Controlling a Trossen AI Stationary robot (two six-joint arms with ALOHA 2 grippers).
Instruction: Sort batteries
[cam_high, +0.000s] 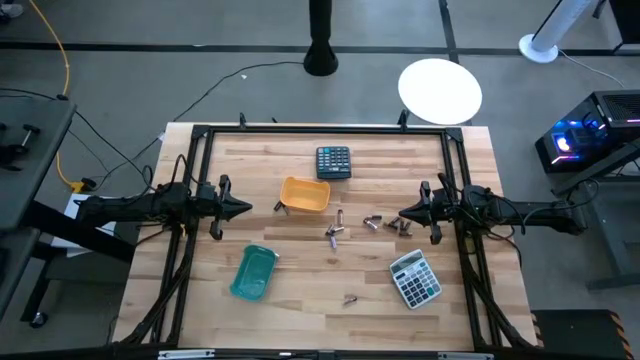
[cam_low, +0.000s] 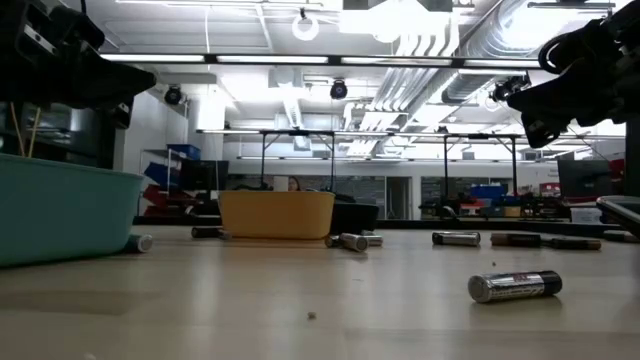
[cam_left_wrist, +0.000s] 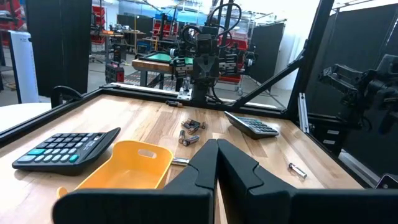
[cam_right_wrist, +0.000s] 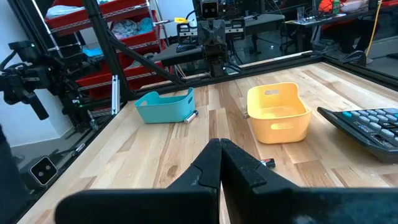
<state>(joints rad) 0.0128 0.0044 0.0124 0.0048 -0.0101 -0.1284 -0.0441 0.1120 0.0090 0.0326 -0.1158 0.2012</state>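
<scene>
Wooden planks make up the desk (cam_high: 300, 300), seen from above with a dark metal frame (cam_high: 196, 170) around its edges. Two dark robot arms reach in from opposite sides. The left gripper (cam_high: 246, 208) hovers above the left edge, its fingers pressed together and holding nothing. The right gripper (cam_high: 404, 214) hovers above the right edge, its fingers likewise pressed together and empty.

The batteries (cam_high: 385, 224) lie loose on the wood, most of them in a loose scatter around the middle of the desk, toward the right gripper. One battery (cam_high: 350, 298) lies alone near the front edge, and another rests just beside the teal bin (cam_high: 254, 272), which sits toward the front left corner. A yellow bin (cam_high: 305, 194) sits near the middle, closer to the back edge, with nothing visible inside it.

A dark calculator (cam_high: 334, 161) lies near the back edge, behind the yellow bin. A grey calculator (cam_high: 414, 278) lies toward the front right corner.
</scene>
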